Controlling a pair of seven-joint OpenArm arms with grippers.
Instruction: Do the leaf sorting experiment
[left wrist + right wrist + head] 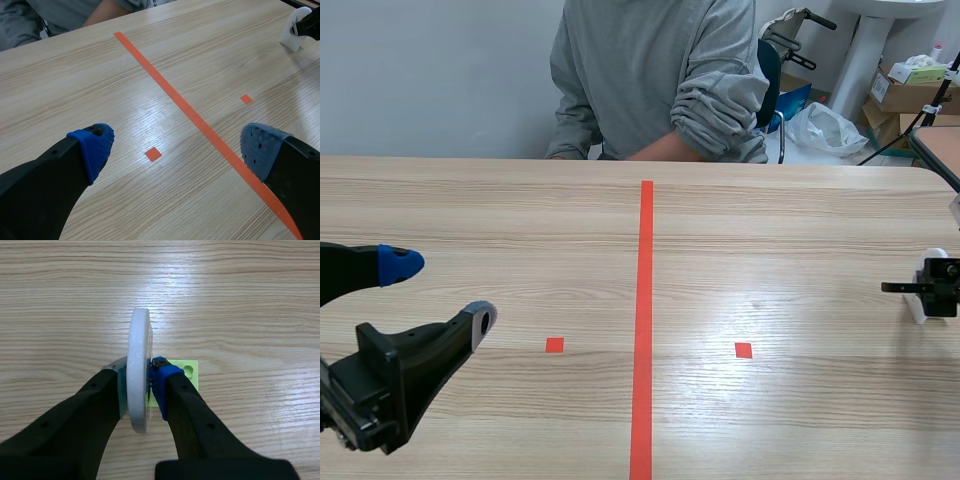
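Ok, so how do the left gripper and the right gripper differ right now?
The left gripper is open with nothing between its fingers; the right gripper is shut on a white disc held on edge. Below the left gripper is table with orange tape marks; just past the right gripper's fingertips lies a light green block. Shared: thick black fingers, both over the same wooden table.

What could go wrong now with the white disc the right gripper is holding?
The white disc stands on edge, held only by the pad tips of the right gripper, so it might twist or slip out. The green block lies on the table right below it; lowering the disc could knock or shift it.
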